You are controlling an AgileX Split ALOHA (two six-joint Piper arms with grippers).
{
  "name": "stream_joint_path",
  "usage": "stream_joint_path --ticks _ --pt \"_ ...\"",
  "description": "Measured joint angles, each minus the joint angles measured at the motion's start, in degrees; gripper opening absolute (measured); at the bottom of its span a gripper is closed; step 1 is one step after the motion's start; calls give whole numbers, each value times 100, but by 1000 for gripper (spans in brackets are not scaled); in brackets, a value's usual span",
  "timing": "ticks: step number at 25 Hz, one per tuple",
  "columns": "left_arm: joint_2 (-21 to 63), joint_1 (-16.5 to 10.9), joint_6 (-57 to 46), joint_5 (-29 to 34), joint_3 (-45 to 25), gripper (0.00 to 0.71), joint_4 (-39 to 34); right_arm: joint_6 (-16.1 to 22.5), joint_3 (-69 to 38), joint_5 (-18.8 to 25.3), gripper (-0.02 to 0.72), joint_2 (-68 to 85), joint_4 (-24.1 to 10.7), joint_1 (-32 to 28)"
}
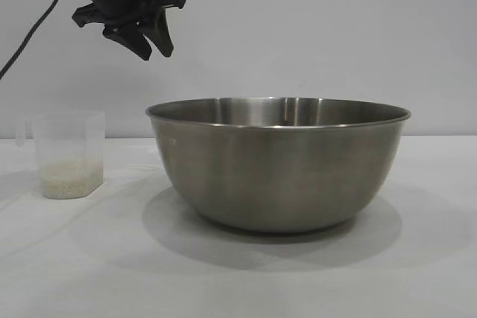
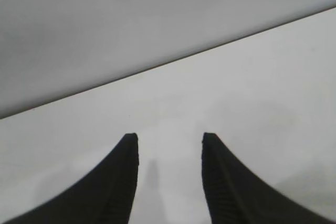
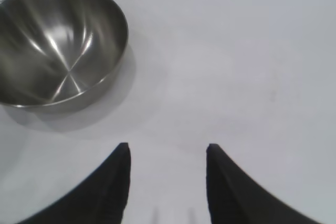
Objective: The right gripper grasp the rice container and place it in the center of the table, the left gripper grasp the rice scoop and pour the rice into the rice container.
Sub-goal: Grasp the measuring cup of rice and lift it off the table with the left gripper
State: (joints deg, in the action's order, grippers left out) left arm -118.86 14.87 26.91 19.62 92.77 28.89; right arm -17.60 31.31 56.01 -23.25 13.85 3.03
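The rice container [image 1: 277, 161] is a large steel bowl standing upright on the white table [image 1: 89, 258], mid-frame in the exterior view; it also shows in the right wrist view [image 3: 58, 45], empty inside. The rice scoop [image 1: 68, 154], a clear plastic cup, stands at the left with a pale layer of rice [image 1: 71, 179] at its bottom. My left gripper [image 1: 155, 44] hangs high above the table between scoop and bowl, open and empty; its wrist view [image 2: 169, 140] shows only bare table. My right gripper [image 3: 167, 148] is open and empty above bare table, apart from the bowl, and is out of the exterior view.
A plain grey wall [image 1: 313, 27] backs the table. The table's far edge [image 2: 168, 64] shows in the left wrist view. Bare tabletop lies in front of the bowl and to its right.
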Motion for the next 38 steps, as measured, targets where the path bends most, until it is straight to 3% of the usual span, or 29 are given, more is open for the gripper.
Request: stream_joint_path --ticks 8,11,13,15,18,29,38 --pt "102 0 0 65 0 237 -45 8 -224 332 322 372 99 -263" --pt "156 0 0 113 0 237 -142 51 -224 661 322 372 121 -258" --pt "176 -13 0 127 0 237 -142 645 -282 761 322 372 -108 -258" --pt "181 -35 0 139 0 237 -142 1330 -291 780 322 410 -562 -258" --pt "181 -58 0 139 0 237 -146 1682 -291 780 322 631 -885 -258" --pt "181 -58 0 209 0 237 -155 1694 -294 838 322 2148 -992 -258" --pt "537 -58 361 237 -22 237 -140 1694 -304 877 322 2421 -992 -258"
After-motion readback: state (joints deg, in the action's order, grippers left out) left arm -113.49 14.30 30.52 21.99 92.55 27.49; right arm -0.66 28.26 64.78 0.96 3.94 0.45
